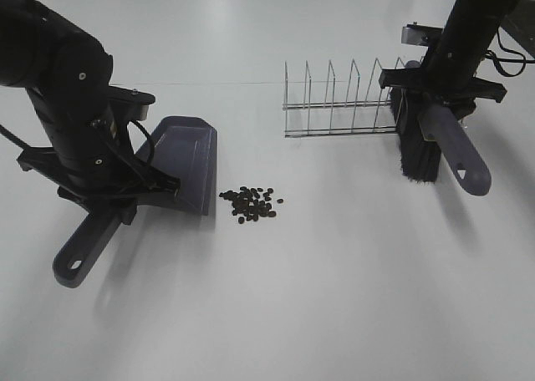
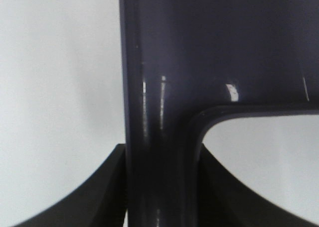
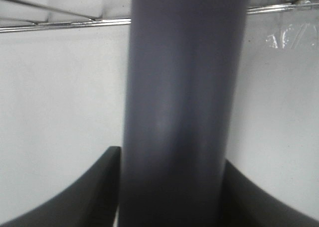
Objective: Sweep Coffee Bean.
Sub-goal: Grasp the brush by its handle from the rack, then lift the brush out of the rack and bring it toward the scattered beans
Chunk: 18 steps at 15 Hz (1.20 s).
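Observation:
A small cluster of dark coffee beans (image 1: pixel 250 204) lies on the white table just right of the dustpan's lip. The grey-purple dustpan (image 1: pixel 185 160) is held at the left, its handle (image 1: pixel 84 249) pointing toward the front. My left gripper (image 1: pixel 125 193) is shut on the dustpan handle (image 2: pixel 159 152), with a dark finger (image 2: pixel 84 197) on each side. My right gripper (image 1: pixel 439 93) is shut on the brush handle (image 3: pixel 179 112) at the right. The brush (image 1: pixel 420 151) hangs with its black bristles down by the rack's right end, far from the beans.
A wire dish rack (image 1: pixel 338 101) stands behind the beans, between the two arms, and shows in the right wrist view (image 3: pixel 65 24). The brush's grey handle end (image 1: pixel 468 168) sticks out toward the front right.

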{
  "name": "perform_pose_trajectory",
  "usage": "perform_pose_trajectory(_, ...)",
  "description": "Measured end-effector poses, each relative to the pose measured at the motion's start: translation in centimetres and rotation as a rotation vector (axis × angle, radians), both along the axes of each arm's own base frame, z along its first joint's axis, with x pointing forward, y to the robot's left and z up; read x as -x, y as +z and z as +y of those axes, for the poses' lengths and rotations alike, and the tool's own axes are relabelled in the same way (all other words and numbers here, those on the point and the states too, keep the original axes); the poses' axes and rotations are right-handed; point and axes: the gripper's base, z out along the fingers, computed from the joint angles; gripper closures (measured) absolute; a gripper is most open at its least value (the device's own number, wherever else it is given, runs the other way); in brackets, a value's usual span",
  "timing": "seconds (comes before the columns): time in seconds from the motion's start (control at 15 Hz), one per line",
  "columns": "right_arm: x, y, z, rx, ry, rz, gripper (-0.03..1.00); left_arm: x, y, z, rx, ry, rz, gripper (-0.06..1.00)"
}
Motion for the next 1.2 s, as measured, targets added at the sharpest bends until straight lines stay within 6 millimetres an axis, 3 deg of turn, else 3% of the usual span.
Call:
perform_pose_trajectory(0.07,0.0,0.0,0.0,0.002,0.000,0.001,0.68,0.0,0.0,0.0,-0.001,-0.001,0.000,0.61)
perform_pose_trajectory(0.4,0.1,-0.1,0.0,0.001,0.007,0.005,0.67,0.0,0.0,0.0,-0.002,-0.003,0.001,0.61)
perform_pose_trajectory(0.6,2.1,0.6,0.0,-0.007,0.004,0.047,0.67,-0.1,0.0,-0.1,0.011,0.006,-0.013,0.61)
perform_pose_trajectory(0.73,3.6,2.9,0.0,-0.009,0.004,0.033,0.67,-0.2,0.0,-0.1,0.020,0.025,-0.024,0.61)
perform_pose_trajectory(0.8,4.1,4.9,0.0,-0.015,0.002,-0.005,0.67,-0.1,0.0,-0.3,0.013,0.017,-0.030,0.61)
perform_pose_trajectory(0.87,5.4,8.5,0.0,-0.021,0.001,-0.076,0.67,0.5,0.3,-1.1,0.000,-0.013,-0.038,0.61)
perform_pose_trajectory(1.07,7.7,11.9,0.3,-0.017,0.015,-0.133,0.67,2.2,0.9,-2.0,0.001,-0.033,-0.038,0.61)
perform_pose_trajectory(1.2,9.9,12.8,1.0,0.003,0.040,-0.129,0.67,3.2,0.3,-1.3,-0.021,-0.028,-0.014,0.61)
